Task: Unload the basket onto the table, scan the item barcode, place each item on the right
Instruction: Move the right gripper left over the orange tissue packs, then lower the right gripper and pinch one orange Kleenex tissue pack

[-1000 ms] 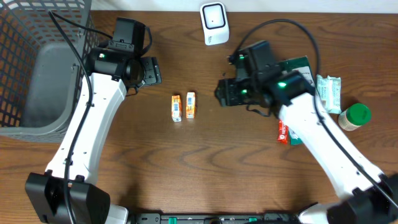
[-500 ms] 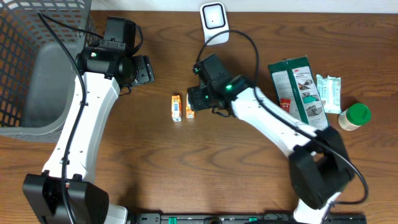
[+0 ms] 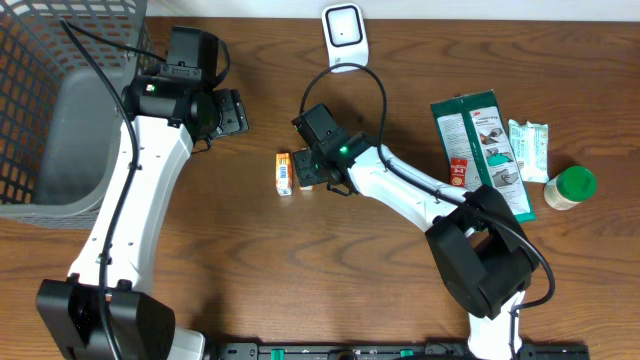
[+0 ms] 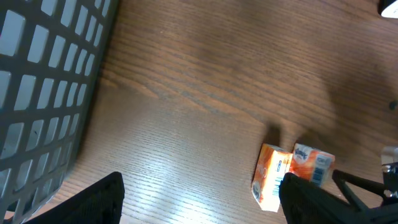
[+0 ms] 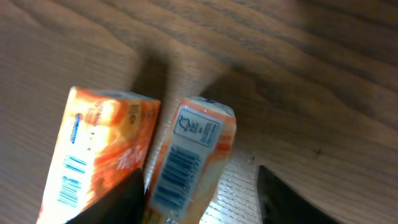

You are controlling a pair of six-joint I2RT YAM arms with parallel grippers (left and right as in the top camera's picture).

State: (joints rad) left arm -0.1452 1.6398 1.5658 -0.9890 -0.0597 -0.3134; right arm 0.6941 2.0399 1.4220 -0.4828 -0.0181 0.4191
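right hand moved over orange packs on wooden table.

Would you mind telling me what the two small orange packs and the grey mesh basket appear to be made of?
Left small orange pack: likely printed cardboard, matte, with crisp box edges. Right small orange pack: probably glossy plastic film, its corners soft and rounded. Grey mesh basket: rigid grid, plastic or coated metal; cannot tell which.
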